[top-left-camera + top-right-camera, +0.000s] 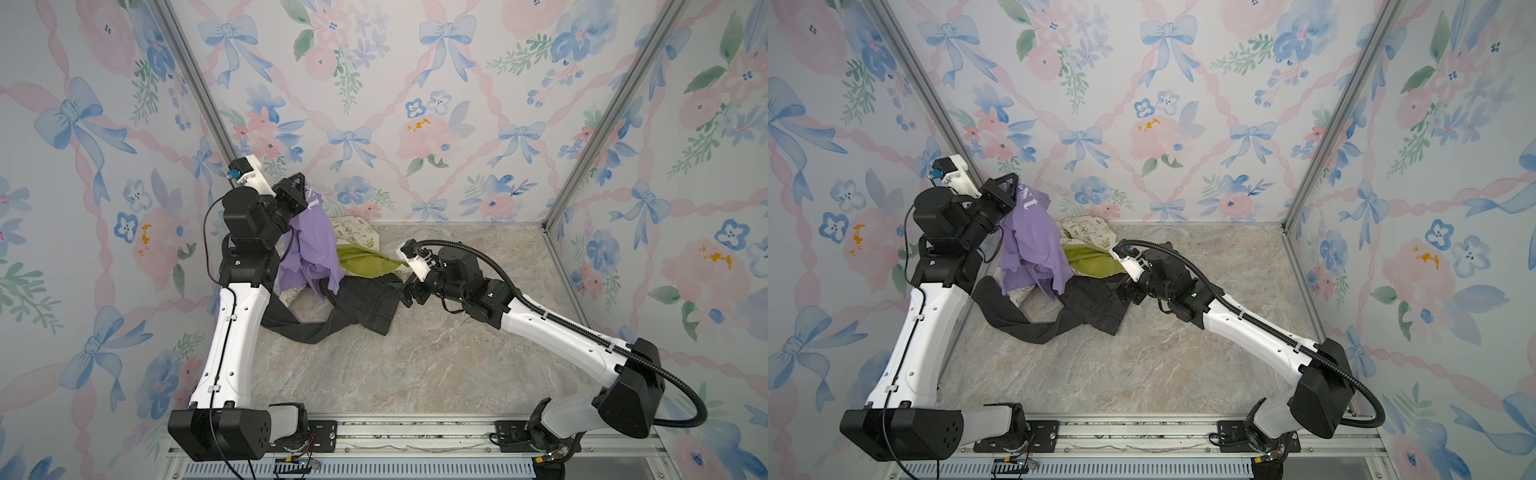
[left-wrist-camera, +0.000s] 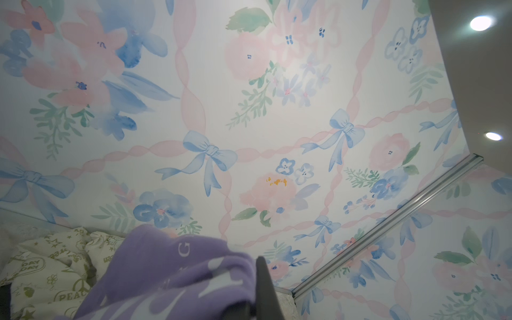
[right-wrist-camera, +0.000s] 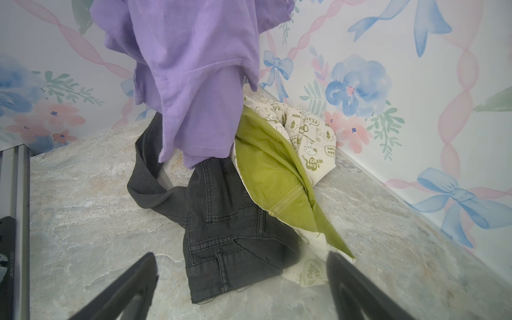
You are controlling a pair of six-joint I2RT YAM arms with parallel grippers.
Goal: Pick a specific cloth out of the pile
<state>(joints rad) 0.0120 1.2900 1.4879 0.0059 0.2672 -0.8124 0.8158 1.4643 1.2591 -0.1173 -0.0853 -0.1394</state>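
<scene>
Marble tabletop, floral walls: the left gripper, clenched on the lavender shirt, holds it hanging lengthwise above the pile; the right gripper, jaws released, sits beside the denim.

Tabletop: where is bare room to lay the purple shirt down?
Free: the front stretch of table between the dark jeans and the front rail, and the back right corner behind the right arm. Crowded: back left, where jeans, cream fabric and the hanging purple shirt bunch.
</scene>
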